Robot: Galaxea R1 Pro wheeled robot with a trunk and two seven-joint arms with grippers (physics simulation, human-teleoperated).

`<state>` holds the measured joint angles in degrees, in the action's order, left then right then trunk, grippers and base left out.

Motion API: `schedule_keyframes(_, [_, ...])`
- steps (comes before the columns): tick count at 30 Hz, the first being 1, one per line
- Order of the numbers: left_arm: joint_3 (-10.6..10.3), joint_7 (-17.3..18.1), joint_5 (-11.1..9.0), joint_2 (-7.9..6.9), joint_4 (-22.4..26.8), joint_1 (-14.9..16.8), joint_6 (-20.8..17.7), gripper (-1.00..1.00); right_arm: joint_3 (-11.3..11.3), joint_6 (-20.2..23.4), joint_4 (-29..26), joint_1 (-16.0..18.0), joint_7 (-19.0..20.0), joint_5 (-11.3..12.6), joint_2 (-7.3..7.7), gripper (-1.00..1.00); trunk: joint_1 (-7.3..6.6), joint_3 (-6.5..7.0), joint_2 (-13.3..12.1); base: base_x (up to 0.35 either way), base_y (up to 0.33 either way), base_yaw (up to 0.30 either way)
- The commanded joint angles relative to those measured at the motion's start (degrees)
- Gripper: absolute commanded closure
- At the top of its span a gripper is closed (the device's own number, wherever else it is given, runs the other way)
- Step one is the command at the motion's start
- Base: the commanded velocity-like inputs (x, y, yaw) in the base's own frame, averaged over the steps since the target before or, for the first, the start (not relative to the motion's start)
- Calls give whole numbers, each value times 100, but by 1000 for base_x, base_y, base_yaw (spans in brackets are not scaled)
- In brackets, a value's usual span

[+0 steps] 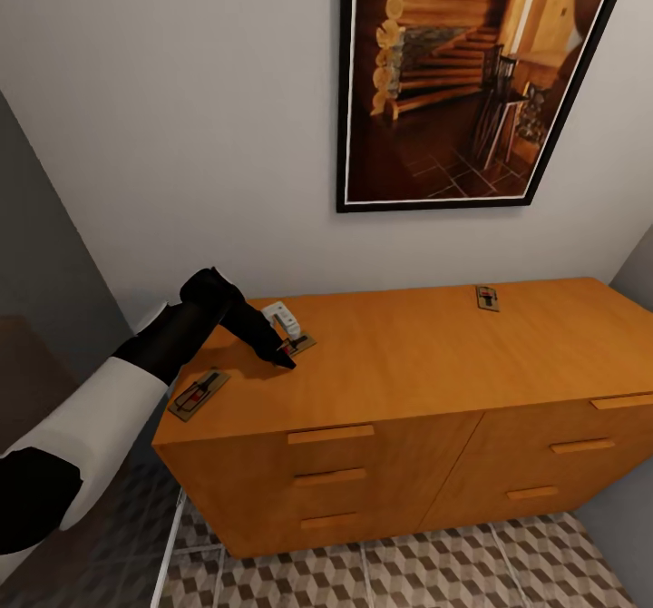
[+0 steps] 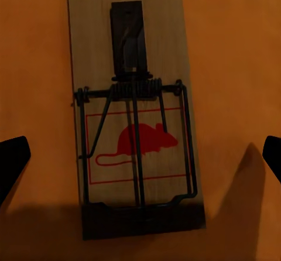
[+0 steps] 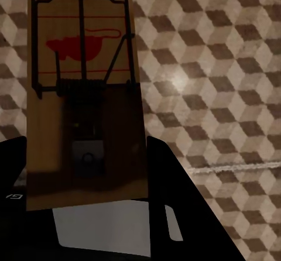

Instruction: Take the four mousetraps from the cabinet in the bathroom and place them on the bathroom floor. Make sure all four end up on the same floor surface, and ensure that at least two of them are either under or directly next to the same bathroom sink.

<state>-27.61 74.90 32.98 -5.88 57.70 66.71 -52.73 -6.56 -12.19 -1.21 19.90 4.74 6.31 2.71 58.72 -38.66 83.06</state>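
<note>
Three mousetraps lie on top of the orange-brown cabinet (image 1: pixel 408 381): one near its left front corner (image 1: pixel 198 394), one at the back right (image 1: pixel 487 298), and one (image 1: pixel 299 345) under my left gripper (image 1: pixel 283 352). In the left wrist view that mousetrap (image 2: pixel 137 126), with a red mouse print, lies flat between the open fingertips (image 2: pixel 12 164), which stand well apart from its sides. My right gripper (image 3: pixel 88 155) is shut on another mousetrap (image 3: pixel 82 97), holding it by one end above the cube-patterned bathroom floor (image 3: pixel 222 68). The sink is out of view.
A dark-framed picture (image 1: pixel 472 82) hangs on the white wall above the cabinet. Six drawer fronts with bar handles (image 1: pixel 331 434) face me. Patterned floor tiles (image 1: pixel 408 572) run along the cabinet's base. A grey wall edge stands at the left.
</note>
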Motion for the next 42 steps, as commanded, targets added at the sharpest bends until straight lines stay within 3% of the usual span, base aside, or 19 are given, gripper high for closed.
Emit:
schedule_keyframes(1, [-8,59,7,-1,-259,0,-75,-100,-47,-20,7,4,27,64,2,100,1,-7,2,0,0,0])
schedule_keyframes(8, [-8,59,7,-1,-259,0,-77,-100,-47,-20,7,4,27,64,2,100,1,-7,2,0,0,0])
schedule_keyframes(9, [-8,59,7,-1,-259,0,-76,100,-47,-20,7,4,27,64,2,100,1,-7,2,0,0,0])
schedule_keyframes(42, [32,64,15,8,-60,0,-86,100,-47,-20,7,5,27,64,2,100,1,-7,2,0,0,0])
